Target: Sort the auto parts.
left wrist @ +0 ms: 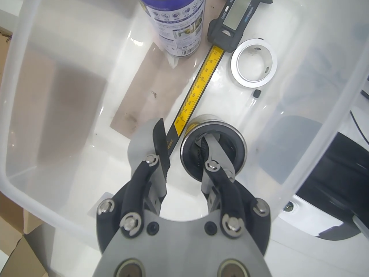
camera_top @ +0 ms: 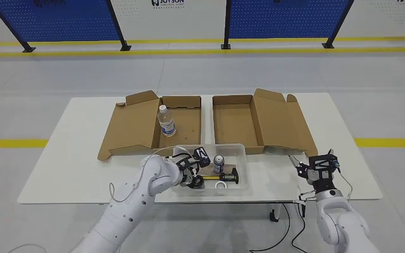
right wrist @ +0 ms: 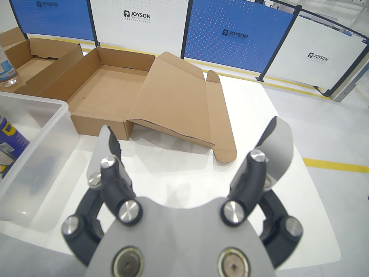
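Observation:
A clear plastic bin (camera_top: 241, 151) at the table's front middle holds the parts. In it stand a blue spray can (left wrist: 173, 9), a digital caliper (left wrist: 236, 15) with a yellow scale, a silver ring (left wrist: 253, 83), a tiny black screw (left wrist: 256, 94) and a steel bearing (left wrist: 241, 151). My left gripper (left wrist: 184, 139) is down in the bin, partly open and closing. One finger sits inside the bearing's bore and the other stands outside its wall, over the caliper's tip. My right gripper (right wrist: 190, 131) hangs open with nothing in it above the bare table at the front right (camera_top: 316, 166).
Two open cardboard boxes lie behind the bin. The left box (camera_top: 183, 129) holds a water bottle (camera_top: 166, 120); the right box (right wrist: 115, 87) has its lid flap spread toward the table's right edge. The bin's walls (left wrist: 17, 87) stand close around the left gripper.

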